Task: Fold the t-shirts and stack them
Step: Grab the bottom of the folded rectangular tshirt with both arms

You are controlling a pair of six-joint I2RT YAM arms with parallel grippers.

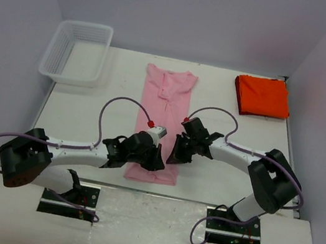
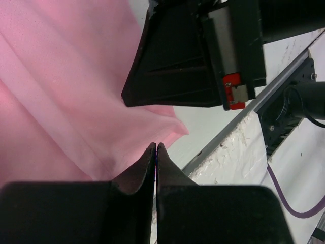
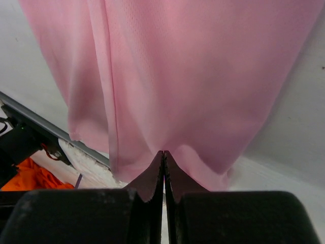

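Observation:
The light pink t-shirt (image 1: pixel 166 97) lies on the table as a long narrow strip, collar at the far end. Both grippers sit close together at its near end. My left gripper (image 1: pixel 157 161) is over the strip's near right corner, and in the left wrist view its jaws (image 2: pixel 156 145) are shut, with pink cloth (image 2: pixel 61 91) creasing toward the tips. My right gripper (image 1: pixel 176 157) is at the strip's right edge, its jaws (image 3: pixel 163 152) shut on a pucker of pink cloth (image 3: pixel 193 76). The orange-red t-shirt (image 1: pixel 262 96) lies folded at the back right.
A white mesh basket (image 1: pixel 85 24) stands at the back left corner. The table's metal front edge (image 1: pixel 156 198) runs just in front of the grippers. Grey walls close in the left, right and back. My right gripper's body (image 2: pixel 177 61) fills the top of the left wrist view.

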